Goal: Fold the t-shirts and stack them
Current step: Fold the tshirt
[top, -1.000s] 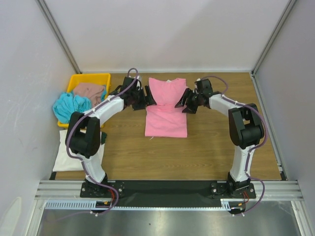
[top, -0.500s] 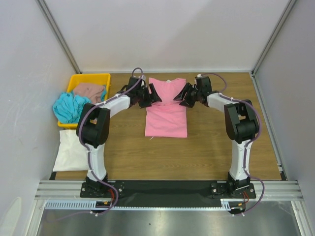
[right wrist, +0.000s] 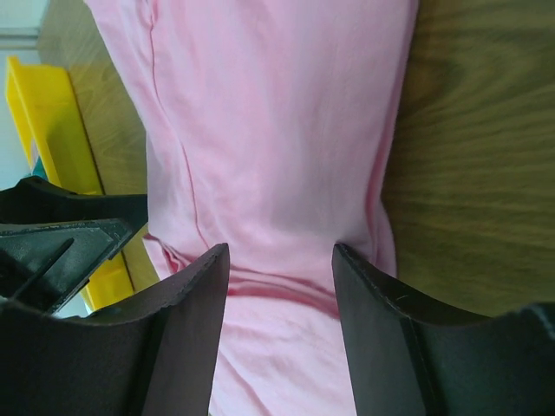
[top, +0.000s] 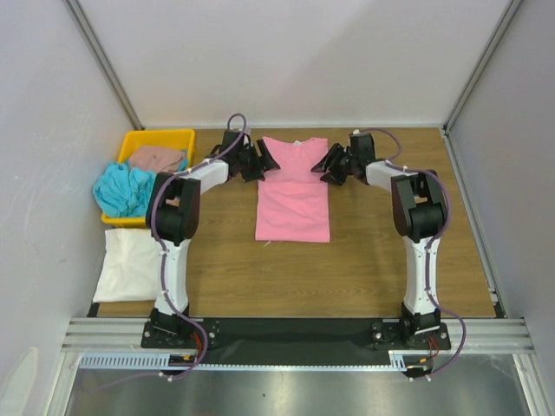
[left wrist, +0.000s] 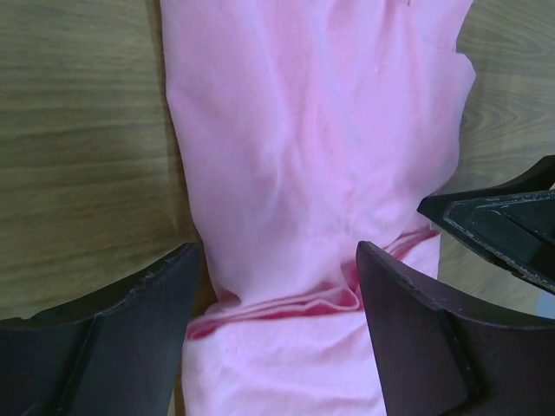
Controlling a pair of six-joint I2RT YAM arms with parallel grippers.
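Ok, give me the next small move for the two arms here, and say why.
Probably close both on the cloth. The left gripper and right gripper are open, one at each upper side of the flat pink t-shirt, with its folded edge lying between their fingers. A pinch there would likely ready the next fold.

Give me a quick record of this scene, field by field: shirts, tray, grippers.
pink shirt: flat, mid-table, collar at far end
turquoise shirt: crumpled, draped over yellow tray's left rim
brown-pink shirt: inside the tray
cream-white shirt: on table, nearer than tray
left gripper: open, at pink shirt's left edge
right gripper: open, at its right edge
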